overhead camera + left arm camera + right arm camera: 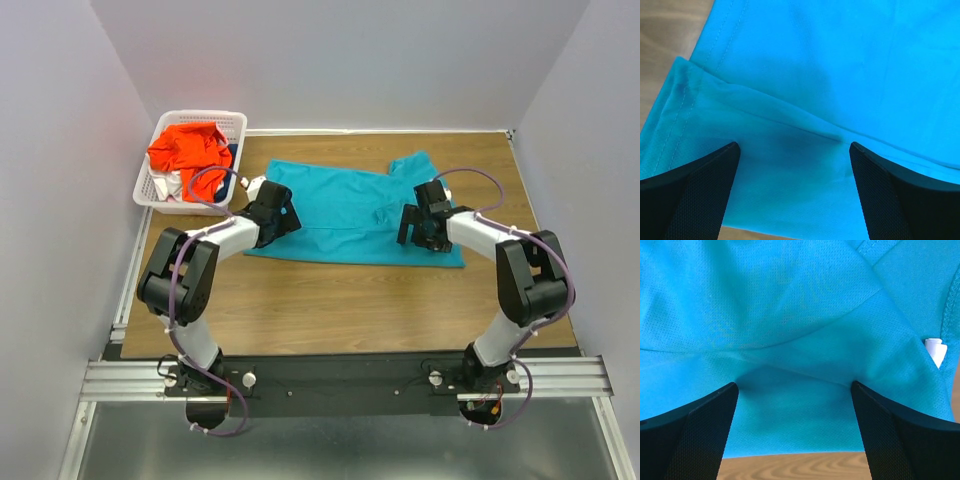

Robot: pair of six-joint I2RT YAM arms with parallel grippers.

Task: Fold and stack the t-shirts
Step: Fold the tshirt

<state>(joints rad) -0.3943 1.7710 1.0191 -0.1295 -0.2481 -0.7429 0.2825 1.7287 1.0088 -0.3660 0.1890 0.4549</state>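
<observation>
- One wooden table, bearing everything listed below.
- One teal t-shirt, spread mid-table and already doubled over lengthwise, its near edge running between the two arms and one sleeve sticking out at the far right.
- One white lattice basket at the far left corner, just beside the teal shirt's left end.
- One orange-red t-shirt, crumpled on top in the basket, with white and dark cloth beneath it (not yet folded).
- One left gripper, fingers spread wide, low over a crease near the shirt's left hem, clamping nothing.
- One right gripper, fingers likewise wide apart over a raised fold at the shirt's right end, nothing pinched.
- One white tag, peeking from the cloth by the collar seam.
- Risk, as judged: closing on the top layer alone would peel the fold open, and unequal lifts by the two arms would skew the next fold or drag the shirt towards the basket.
</observation>
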